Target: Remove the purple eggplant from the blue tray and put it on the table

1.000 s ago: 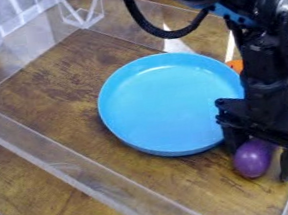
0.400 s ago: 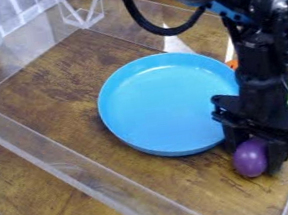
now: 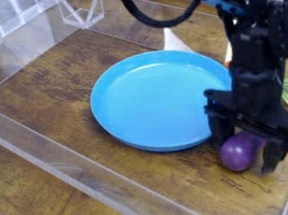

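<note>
Purple eggplant [image 3: 238,153] lies on the tabletop [image 3: 62,76], just outside the near-right rim of the blue tray [image 3: 157,100]; off the dish, close beside it, possibly touching the rim, cannot tell. Only a rounded glossy purple end shows; the stem tip is hidden behind the black fingers. Judged a light, hollow plastic toy: stiff skin, no give, not fragile. The gloss suggests it is slippery, and the rounded taper would let it squirt out of a pinch near either end or roll on the wood grain if nudged. Best hold, if one were needed again, is across the thick middle of the body, with the fingers square to its long axis. The gripper [image 3: 253,145] hangs directly over it, pointing down, jaws spread wide and straddling the eggplant, not clamped on it; released, as far as the view shows. An orange bit, probably a carrot [image 3: 235,64], peeks out behind the arm. Clear plastic walls [image 3: 59,157] edge the tabletop. Placement looks done.
</note>
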`<control>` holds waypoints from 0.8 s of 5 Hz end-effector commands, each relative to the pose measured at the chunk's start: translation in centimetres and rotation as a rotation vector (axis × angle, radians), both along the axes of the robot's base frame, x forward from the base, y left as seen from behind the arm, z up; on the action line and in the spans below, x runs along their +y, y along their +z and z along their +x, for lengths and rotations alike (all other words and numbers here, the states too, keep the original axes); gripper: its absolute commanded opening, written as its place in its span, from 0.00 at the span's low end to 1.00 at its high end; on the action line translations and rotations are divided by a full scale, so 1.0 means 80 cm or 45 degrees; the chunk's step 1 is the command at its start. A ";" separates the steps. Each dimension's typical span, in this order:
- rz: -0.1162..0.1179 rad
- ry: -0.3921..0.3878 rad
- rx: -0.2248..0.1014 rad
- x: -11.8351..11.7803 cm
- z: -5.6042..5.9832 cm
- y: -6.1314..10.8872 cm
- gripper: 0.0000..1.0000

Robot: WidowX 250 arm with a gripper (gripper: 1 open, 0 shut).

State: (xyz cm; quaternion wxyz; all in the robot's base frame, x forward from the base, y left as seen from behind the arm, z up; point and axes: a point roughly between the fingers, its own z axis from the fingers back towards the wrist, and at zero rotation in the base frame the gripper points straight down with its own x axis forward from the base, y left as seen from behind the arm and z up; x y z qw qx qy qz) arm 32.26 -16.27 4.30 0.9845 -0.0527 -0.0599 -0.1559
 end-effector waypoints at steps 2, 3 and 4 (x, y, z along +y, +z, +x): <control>-0.023 0.022 -0.123 -0.016 0.014 0.045 1.00; -0.022 0.025 -0.157 -0.009 0.021 0.057 1.00; -0.022 0.037 -0.211 0.001 0.027 0.082 1.00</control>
